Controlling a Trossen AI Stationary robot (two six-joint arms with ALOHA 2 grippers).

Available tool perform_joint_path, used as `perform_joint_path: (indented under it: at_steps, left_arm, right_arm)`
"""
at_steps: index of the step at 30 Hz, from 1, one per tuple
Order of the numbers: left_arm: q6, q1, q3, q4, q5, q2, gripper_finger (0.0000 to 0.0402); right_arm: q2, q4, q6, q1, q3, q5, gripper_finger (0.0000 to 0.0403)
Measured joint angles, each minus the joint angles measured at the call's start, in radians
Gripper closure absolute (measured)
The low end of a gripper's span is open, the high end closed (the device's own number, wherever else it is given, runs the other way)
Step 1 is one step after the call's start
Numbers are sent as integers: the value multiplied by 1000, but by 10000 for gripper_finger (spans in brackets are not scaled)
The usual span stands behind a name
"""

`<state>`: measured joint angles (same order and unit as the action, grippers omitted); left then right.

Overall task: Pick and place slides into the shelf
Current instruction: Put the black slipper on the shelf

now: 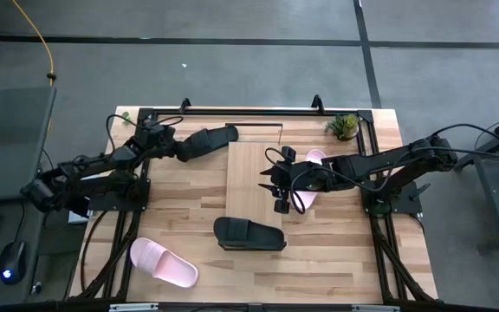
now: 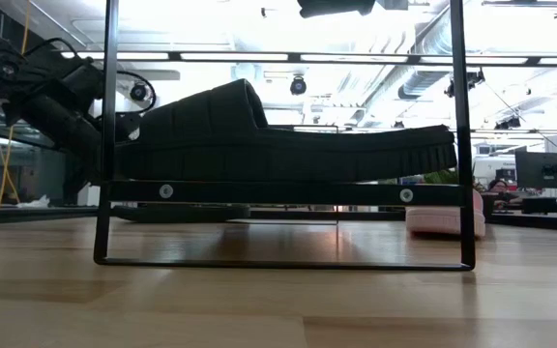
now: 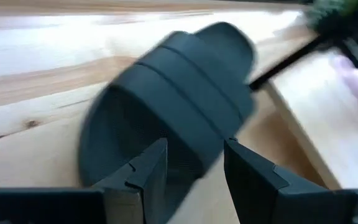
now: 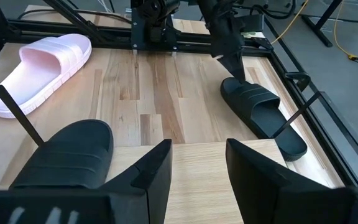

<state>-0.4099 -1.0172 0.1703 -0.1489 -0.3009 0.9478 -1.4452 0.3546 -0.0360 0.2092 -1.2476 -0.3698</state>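
Observation:
My left gripper (image 1: 178, 149) is at the table's far left, part open above a black slide (image 1: 208, 140) that points toward the shelf. The shelf (image 1: 254, 173) is a light-wood board in the table's middle. A second black slide (image 1: 248, 234) lies across its near end inside the black wire frame (image 2: 462, 135). My right gripper (image 4: 197, 162) hovers open over the board's right part and touches nothing. One pink slide (image 1: 308, 180) lies just right of the board, partly under my right arm. The other pink slide (image 1: 163, 262) rests flat on the table's near left. My left gripper has nothing between its two fingers. The fingers come slanting down from the table's left, along the slide's length. The slide stretches away from them toward the shelf; it rests on the table.
A small green plant (image 1: 345, 126) stands at the far right corner. Black frame rails (image 1: 232, 111) run along the table's edges. Bare planks lie between the shelf and the near-left pink slide. A keyboard and mouse (image 1: 9, 258) sit off the table's left.

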Motion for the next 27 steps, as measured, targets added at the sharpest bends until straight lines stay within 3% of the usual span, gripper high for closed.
perform_joint_path:
  at_steps: [3, 5, 14, 20, 27]
  left_arm:
    - [38, 38, 0, -117, -149, -38, 257]
    - [-8, 73, 1, -194, -181, -68, 257]
    - [-6, 148, 47, -27, 51, -111, 257]
    - [12, 147, 51, -113, 45, -58, 257]
    - [39, 147, 149, -86, 39, 60, 257]
  right_arm:
    - [0, 0, 1, 0, 0, 0, 260]
    - [0, 0, 3, 0, 0, 0, 260]
    - [0, 31, -43, 1, 0, -1, 260]
    - [0, 30, -43, 1, 0, -1, 260]
    - [0, 30, -43, 1, 0, -1, 260]
